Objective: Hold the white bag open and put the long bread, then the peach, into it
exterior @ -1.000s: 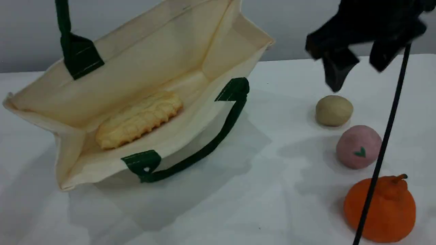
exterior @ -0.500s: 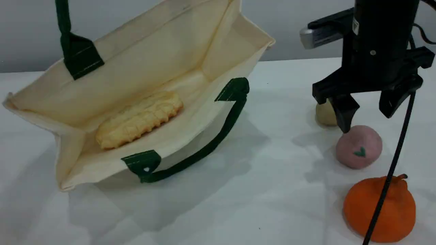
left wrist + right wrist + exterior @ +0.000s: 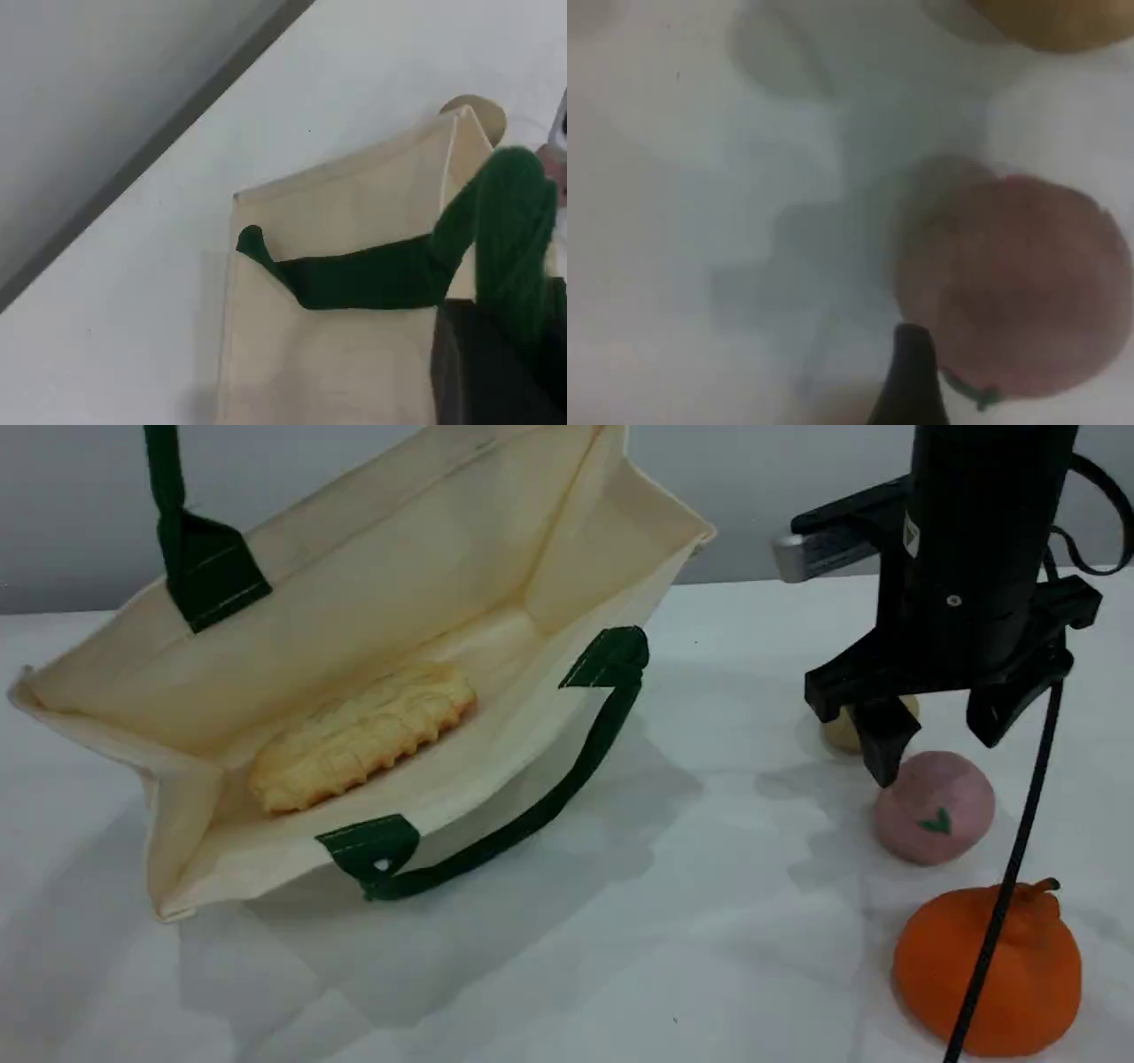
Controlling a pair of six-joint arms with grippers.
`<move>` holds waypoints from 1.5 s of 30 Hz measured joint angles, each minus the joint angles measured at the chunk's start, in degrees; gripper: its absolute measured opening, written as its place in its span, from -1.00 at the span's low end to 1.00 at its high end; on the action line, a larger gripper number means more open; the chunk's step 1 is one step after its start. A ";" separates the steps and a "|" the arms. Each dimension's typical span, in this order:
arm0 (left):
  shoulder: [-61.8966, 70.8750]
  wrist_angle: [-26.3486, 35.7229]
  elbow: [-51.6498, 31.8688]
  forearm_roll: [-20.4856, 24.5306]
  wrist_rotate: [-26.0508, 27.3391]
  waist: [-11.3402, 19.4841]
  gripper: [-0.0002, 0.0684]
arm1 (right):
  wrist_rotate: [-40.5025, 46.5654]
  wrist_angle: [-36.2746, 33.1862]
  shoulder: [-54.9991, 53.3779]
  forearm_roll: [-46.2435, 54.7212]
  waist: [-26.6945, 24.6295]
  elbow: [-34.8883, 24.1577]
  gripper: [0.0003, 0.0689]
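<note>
Where the scene view comes nearest, at lower right, an orange fruit [image 3: 1019, 983] sits on the white tabletop [image 3: 620, 974], with a thin black cable [image 3: 1010, 886] crossing in front of it. Just behind it the peach [image 3: 935, 810] rests on the tabletop, leaf mark facing the camera. The right fingers [image 3: 886, 744] hang over it, spread wide, one tip at the peach's upper left edge and the other above its right side. Whether that tip touches the peach I cannot tell. In the right wrist view one dark fingertip [image 3: 908, 381] overlaps the peach's lower left edge [image 3: 1010, 283]. A tan ball [image 3: 837, 731] lies beyond, partly hidden behind the right fingers.

Across the left and centre of the scene view the bag [image 3: 372, 593] lies tipped on its side, mouth gaping toward the camera. The bread [image 3: 363, 735] lies inside it on the lower wall, slanting from lower left to upper right. One green strap [image 3: 532, 815] loops slack on the tabletop in front of the mouth. The far strap [image 3: 164, 478] rises taut out of the frame's upper left. In the left wrist view that strap [image 3: 372, 279] runs bunched to the lower right, where the left fingers [image 3: 493, 363] are pressed together on it, above the bag's rim [image 3: 345, 173].
</note>
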State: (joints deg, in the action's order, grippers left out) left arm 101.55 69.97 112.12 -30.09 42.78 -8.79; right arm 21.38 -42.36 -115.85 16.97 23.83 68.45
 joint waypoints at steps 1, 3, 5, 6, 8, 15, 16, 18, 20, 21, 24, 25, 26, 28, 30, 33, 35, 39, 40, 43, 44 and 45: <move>0.00 0.00 0.00 0.00 0.00 0.00 -0.71 | 0.00 0.12 -0.18 0.00 0.00 0.00 0.51; 0.00 0.00 0.00 0.00 0.00 0.00 -0.71 | 0.00 0.60 -0.78 0.05 0.00 0.00 0.51; 0.00 0.00 0.00 0.00 0.00 0.00 -0.71 | 0.00 1.42 -1.52 0.32 0.00 0.00 0.51; 0.00 0.00 0.00 0.00 0.00 0.00 -0.71 | 0.00 1.64 -2.00 0.76 0.00 0.00 0.51; 0.00 0.00 0.00 0.00 0.00 0.00 -0.71 | 0.00 2.28 -2.76 1.48 0.05 0.00 0.51; 0.00 0.00 0.00 0.00 0.00 0.00 -0.71 | 0.32 3.52 -4.14 3.83 0.05 0.00 0.51; 0.00 0.00 0.00 0.00 0.00 0.00 -0.71 | 0.90 3.46 -4.40 4.65 0.05 0.00 0.51; 0.00 0.00 0.00 0.00 0.00 0.00 -0.71 | 1.70 3.41 -5.13 6.59 0.05 0.00 0.51; 0.00 0.00 0.00 0.00 0.00 0.00 -0.71 | 2.04 3.24 -5.75 7.37 0.05 0.00 0.51; 0.00 0.00 0.00 0.00 0.00 0.00 -0.71 | 2.10 3.24 -5.89 7.50 0.05 0.00 0.50; 0.00 0.00 0.00 0.11 0.00 0.00 -0.71 | 2.10 3.24 -6.07 8.38 0.05 0.00 0.40; 0.00 0.00 0.00 0.11 0.00 0.00 -0.71 | 2.10 3.24 -6.07 8.88 0.05 0.00 0.35; 0.00 0.00 0.00 0.11 0.00 0.00 -0.71 | 2.10 3.08 -6.07 9.58 0.05 0.00 0.27; 0.00 0.00 0.00 0.11 0.00 0.00 -0.71 | 1.99 2.31 -6.07 11.46 0.05 0.00 0.11; 0.00 0.00 0.00 0.11 0.00 0.00 -0.71 | 1.93 1.22 -6.07 13.74 0.10 0.00 -0.06; 0.00 0.00 0.00 0.11 0.00 0.00 -0.71 | 1.88 -2.16 -6.07 18.37 0.04 0.00 -0.28; 0.00 0.00 0.00 0.11 0.00 0.00 -0.71 | 2.64 -3.17 -6.07 19.39 0.00 0.00 -0.32; 0.00 0.00 0.00 0.11 0.16 0.00 -0.71 | 4.10 -2.97 -5.37 19.34 0.05 -0.05 -0.32; 0.00 0.00 0.00 0.11 0.16 0.00 -0.71 | 4.10 -2.97 -4.93 19.34 0.05 -0.05 -0.32; 0.00 0.00 0.00 0.11 0.20 0.00 -0.71 | 4.74 -3.27 -2.98 19.22 0.05 -0.05 -0.32; 0.00 0.00 0.00 0.11 0.20 0.00 -0.71 | 4.74 -3.53 -2.31 19.22 0.05 -0.05 -0.32; 0.00 0.00 0.00 0.11 0.20 0.00 -0.71 | 4.80 -4.13 -1.40 19.22 0.05 -0.05 -0.32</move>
State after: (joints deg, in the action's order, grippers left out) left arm 101.55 69.97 112.12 -29.98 42.98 -8.79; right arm 26.17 -46.50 -117.25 36.19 23.88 68.40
